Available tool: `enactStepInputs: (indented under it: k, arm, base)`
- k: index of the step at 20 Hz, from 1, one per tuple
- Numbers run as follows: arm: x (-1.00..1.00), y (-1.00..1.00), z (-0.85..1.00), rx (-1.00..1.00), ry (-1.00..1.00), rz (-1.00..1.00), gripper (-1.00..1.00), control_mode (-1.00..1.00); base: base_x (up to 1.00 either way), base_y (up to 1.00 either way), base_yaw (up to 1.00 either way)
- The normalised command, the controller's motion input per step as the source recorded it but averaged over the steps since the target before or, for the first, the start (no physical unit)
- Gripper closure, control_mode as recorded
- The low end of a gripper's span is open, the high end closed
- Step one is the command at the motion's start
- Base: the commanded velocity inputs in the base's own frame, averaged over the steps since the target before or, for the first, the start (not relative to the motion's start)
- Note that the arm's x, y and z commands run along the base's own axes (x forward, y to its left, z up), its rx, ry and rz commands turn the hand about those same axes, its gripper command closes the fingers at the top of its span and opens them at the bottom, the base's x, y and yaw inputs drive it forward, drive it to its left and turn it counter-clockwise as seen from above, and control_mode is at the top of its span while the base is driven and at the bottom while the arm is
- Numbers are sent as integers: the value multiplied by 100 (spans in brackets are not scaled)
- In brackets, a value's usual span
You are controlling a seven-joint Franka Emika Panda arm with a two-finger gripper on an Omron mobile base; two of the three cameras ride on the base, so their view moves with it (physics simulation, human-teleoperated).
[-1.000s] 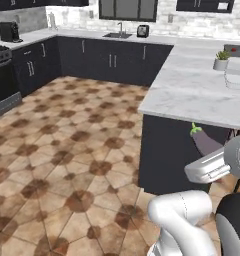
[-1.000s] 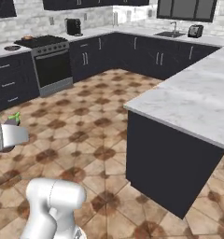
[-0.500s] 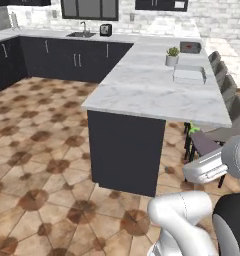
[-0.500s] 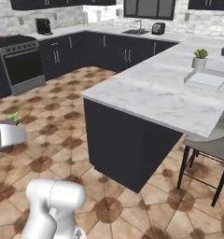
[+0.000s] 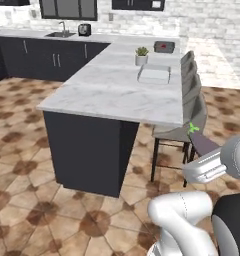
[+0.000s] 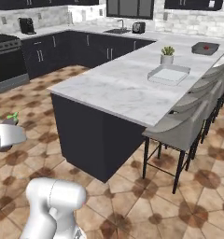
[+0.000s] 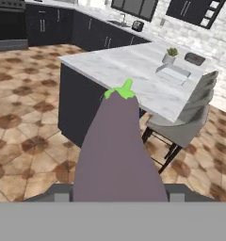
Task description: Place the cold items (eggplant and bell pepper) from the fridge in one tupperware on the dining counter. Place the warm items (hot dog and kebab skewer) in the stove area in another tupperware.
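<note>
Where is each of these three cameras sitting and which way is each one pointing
Left base view: behind the arm on its left, facing the dining counter; white arm lower right, eggplant in the gripper.
Right base view: behind on the right, same counter and stools; arm lower left.
Hand view: on the hand, looking along the held eggplant toward the counter.
All share the counter, white tupperware and potted plant.
</note>
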Motion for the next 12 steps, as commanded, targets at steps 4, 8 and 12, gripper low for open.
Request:
enactStepInputs:
  k: [4,8,12]
  arm:
    - [0,0,0,0,0,0,100,100]
    - [0,0,0,0,0,0,100,100]
    - [0,0,0,0,0,0,100,100]
  base:
    - [19,-100,0]
    - [35,-100,0]
    - [46,-100,0]
